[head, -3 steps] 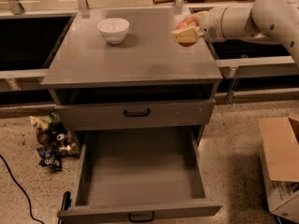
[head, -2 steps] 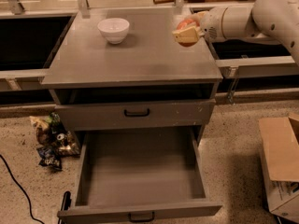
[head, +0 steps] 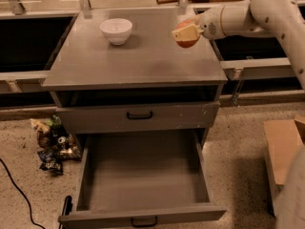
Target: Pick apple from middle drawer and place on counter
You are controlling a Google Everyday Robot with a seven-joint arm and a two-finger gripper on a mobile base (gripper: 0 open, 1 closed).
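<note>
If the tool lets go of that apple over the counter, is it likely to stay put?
It probably rolls a little: the apple is round and the counter is flat and smooth, with no lip showing. It looks firm, so the tool, holding it by the counter's far right edge, likely won't dent it.

A white bowl (head: 116, 30), a cardboard box (head: 282, 149) at right, floor litter (head: 52, 144) (possibly snack wrappers) at left.

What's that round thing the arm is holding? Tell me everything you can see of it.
It is the apple, small, round, red-orange and smooth-looking. The tool at the arm's end is closed on it, one pale finger crossing its front. It is held over the right side of the grey counter.
</note>
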